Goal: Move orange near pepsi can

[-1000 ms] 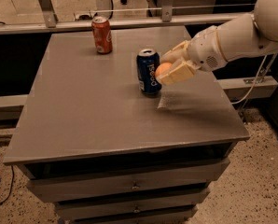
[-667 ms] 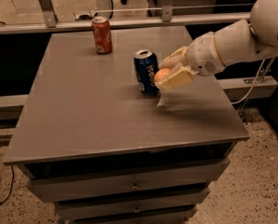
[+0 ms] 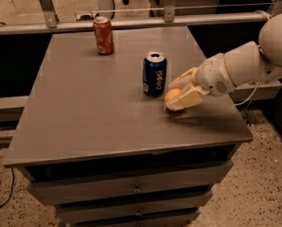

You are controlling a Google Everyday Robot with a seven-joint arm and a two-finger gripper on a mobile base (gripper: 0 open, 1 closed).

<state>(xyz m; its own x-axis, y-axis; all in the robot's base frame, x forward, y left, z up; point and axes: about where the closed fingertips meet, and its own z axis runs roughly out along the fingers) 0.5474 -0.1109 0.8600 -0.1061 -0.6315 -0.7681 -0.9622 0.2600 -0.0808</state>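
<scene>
Pincer (image 3: pixel 177 93) was closed around the orange (image 3: pixel 171 96), low over the worktop (image 3: pixel 84 112) just right of the pepsi can (image 3: pixel 154 74), so best bet was lowering gently, releasing slowly, no roll.

— What colour is the tabletop (image 3: pixel 84 108)?
— Plain dull grey, like the drawers (image 3: pixel 131 188) below it.
— And the cans?
— The blue can (image 3: pixel 154 74) mid-tabletop is dark blue with white lettering and a silver top. The red can (image 3: pixel 103 35) by the far edge is orange-red.
— The hand (image 3: pixel 175 98)?
— Cream, near the right edge, clasping the matte orange-coloured orange (image 3: pixel 171 95). The arm (image 3: pixel 245 65) is white.
</scene>
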